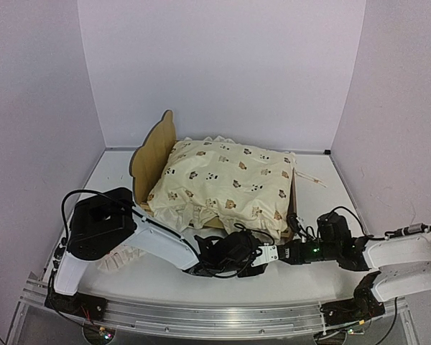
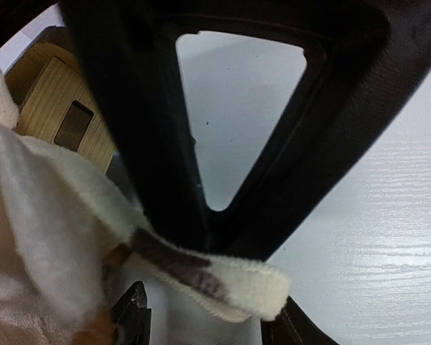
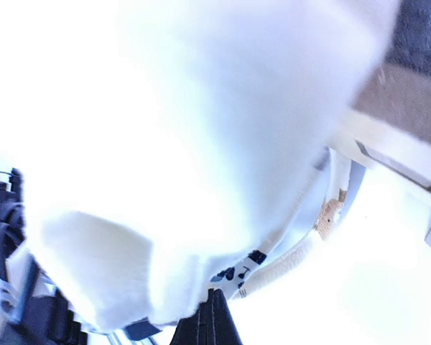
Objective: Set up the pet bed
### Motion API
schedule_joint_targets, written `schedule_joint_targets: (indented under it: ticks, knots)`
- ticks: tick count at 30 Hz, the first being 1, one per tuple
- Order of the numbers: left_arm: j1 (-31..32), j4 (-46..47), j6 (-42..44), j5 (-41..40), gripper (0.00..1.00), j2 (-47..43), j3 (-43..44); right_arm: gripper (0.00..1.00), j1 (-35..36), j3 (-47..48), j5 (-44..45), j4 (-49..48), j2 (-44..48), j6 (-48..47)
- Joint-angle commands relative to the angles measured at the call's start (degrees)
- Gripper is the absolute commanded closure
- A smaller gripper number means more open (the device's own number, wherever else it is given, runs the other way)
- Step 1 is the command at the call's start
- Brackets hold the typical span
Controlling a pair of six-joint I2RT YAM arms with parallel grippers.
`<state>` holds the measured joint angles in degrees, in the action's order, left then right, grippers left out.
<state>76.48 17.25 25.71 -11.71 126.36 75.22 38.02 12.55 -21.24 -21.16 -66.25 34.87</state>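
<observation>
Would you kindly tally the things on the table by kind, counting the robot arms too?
Wooden pet bed: 1
Animal-print quilt: 1
Small ruffled pale cloth item: 1
Robot arms: 2 (left arm, right arm)
Total: 5

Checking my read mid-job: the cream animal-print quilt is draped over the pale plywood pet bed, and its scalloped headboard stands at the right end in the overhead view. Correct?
Not quite. The top external view shows the pale plywood pet bed with its scalloped headboard at the left end, not the right. The cream animal-print quilt is draped over the bed, as you say.
</observation>
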Motion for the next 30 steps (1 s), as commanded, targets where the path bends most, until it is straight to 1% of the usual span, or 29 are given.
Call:
schedule_joint_targets:
  ticks: [1,3,6,12,14,16,20,24,26,27,28,29,30]
  knots:
    - [0.4,6.2,0.5,-2.0,0.52,2.0,0.6,1.00,0.0,2.6,-1.0,1.6,2.4,0.9]
    - [0.4,6.7,0.3,-2.6,0.56,2.8,1.3,1.00,0.0,3.0,-0.9,2.6,2.7,0.9]
    - [0.5,7.0,0.7,-3.0,0.58,3.8,1.9,1.00,0.0,3.5,-0.5,4.5,3.5,0.4]
    - [0.5,9.4,1.2,-3.2,0.64,2.9,-0.2,1.00,0.0,5.5,1.8,10.7,6.0,-1.5]
    - [0.5,10.5,1.2,-3.3,0.67,3.0,-0.5,1.00,0.0,6.3,2.1,12.2,6.2,-1.6]
    - [0.6,11.9,1.3,-3.7,0.73,3.3,-0.6,1.00,0.0,7.0,2.2,13.1,6.3,-1.2]
    - [0.8,15.2,1.7,-4.9,0.77,3.8,-1.2,1.00,0.0,8.2,2.3,15.1,6.2,-0.6]
    - [1.0,17.1,2.4,-5.4,0.78,3.9,-1.3,1.00,0.0,9.1,2.7,16.6,6.6,0.0]
    - [1.0,17.4,2.8,-5.4,0.82,3.9,-1.2,1.00,0.0,9.6,2.9,17.3,7.0,0.3]
    - [1.0,17.5,3.0,-5.4,0.87,4.0,-1.1,1.00,0.0,9.8,3.0,17.7,7.2,0.4]
    - [1.0,17.5,3.2,-5.4,0.94,4.1,-0.9,1.00,0.0,10.2,3.4,18.4,7.5,0.5]
    - [1.0,17.4,3.3,-5.5,0.99,4.1,-0.8,1.00,0.0,10.6,3.8,19.1,7.7,0.5]
    - [1.0,17.3,3.4,-5.7,1.00,4.1,-0.8,1.00,0.0,11.0,4.4,19.9,8.0,0.4]
